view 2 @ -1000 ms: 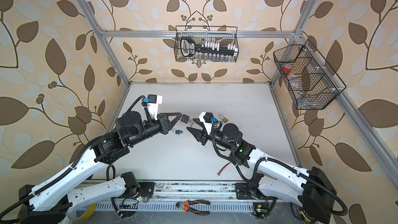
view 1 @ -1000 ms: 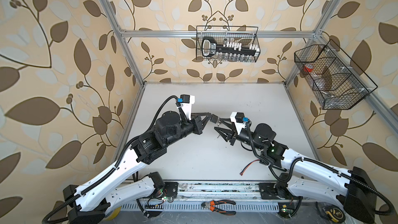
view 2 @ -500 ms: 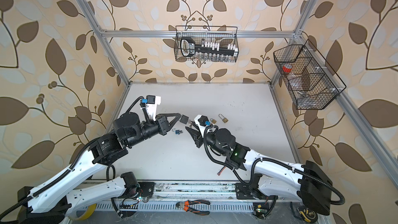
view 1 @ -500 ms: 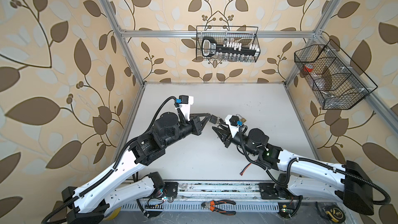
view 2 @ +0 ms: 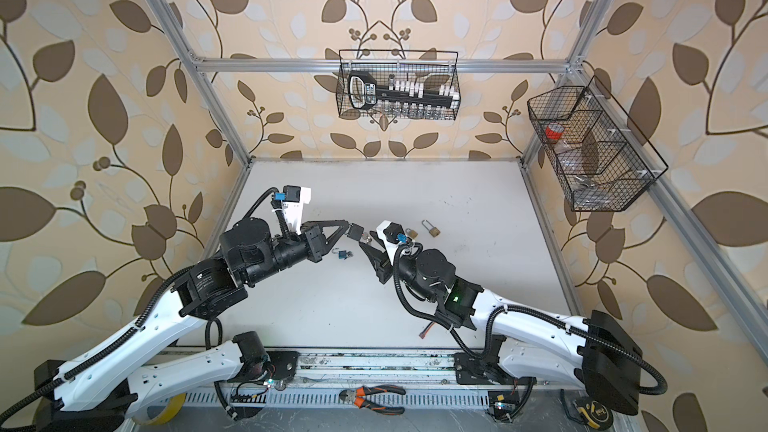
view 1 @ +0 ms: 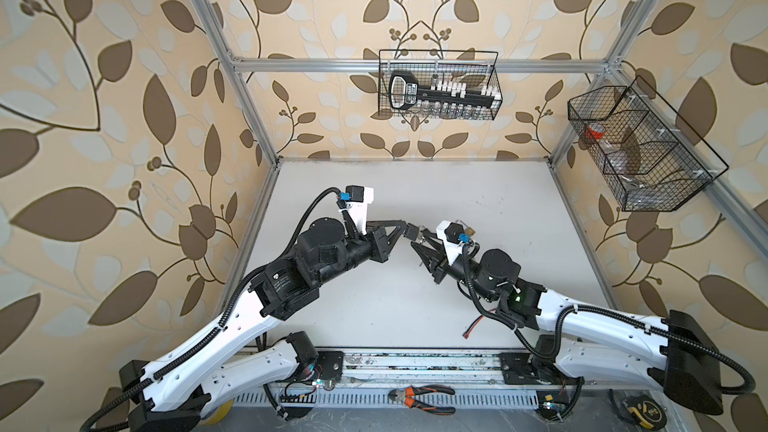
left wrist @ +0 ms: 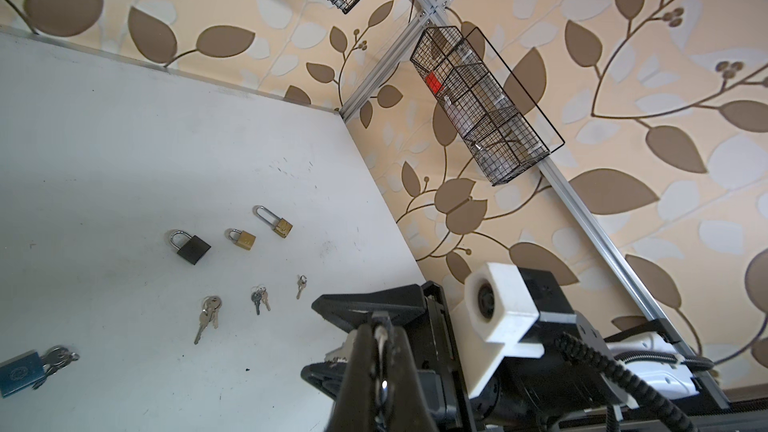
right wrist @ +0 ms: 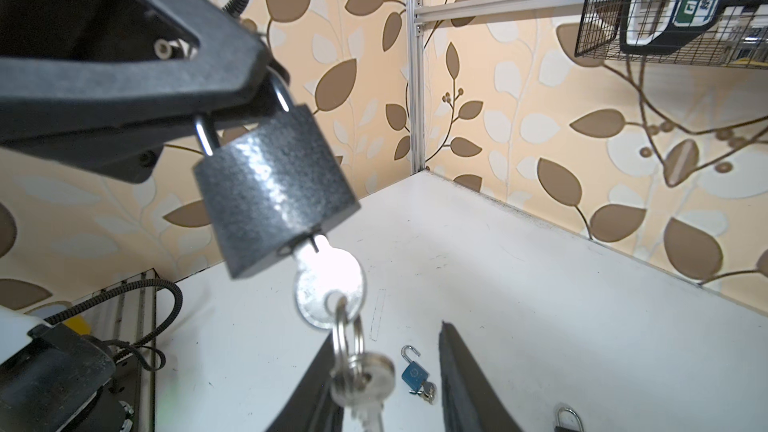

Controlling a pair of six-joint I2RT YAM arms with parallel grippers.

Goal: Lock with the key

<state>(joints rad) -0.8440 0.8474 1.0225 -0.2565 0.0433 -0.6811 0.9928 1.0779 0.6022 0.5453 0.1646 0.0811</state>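
Padlock [right wrist: 270,189], key [right wrist: 328,284] inserted, hangs from the clamped left tool [right wrist: 253,93], just beyond the parted, seemingly empty right tool [right wrist: 386,388].

2 white arms [view 1: 216,334] with black joints [view 1: 324,238], ribbed black cables [left wrist: 623,378].

The padlock [right wrist: 270,193] is a dark grey block with a pebbled finish and a bright steel shackle. It hangs tilted in the air above the table [right wrist: 540,284], keyhole end down. The left gripper [right wrist: 243,105] is clamped on the shackle, and both shackle legs reach the body. A silver key [right wrist: 330,284] with a round bow sits in the keyhole, bow sticking out below. A split ring [right wrist: 347,338] through the bow carries a second, blurred key [right wrist: 372,380].
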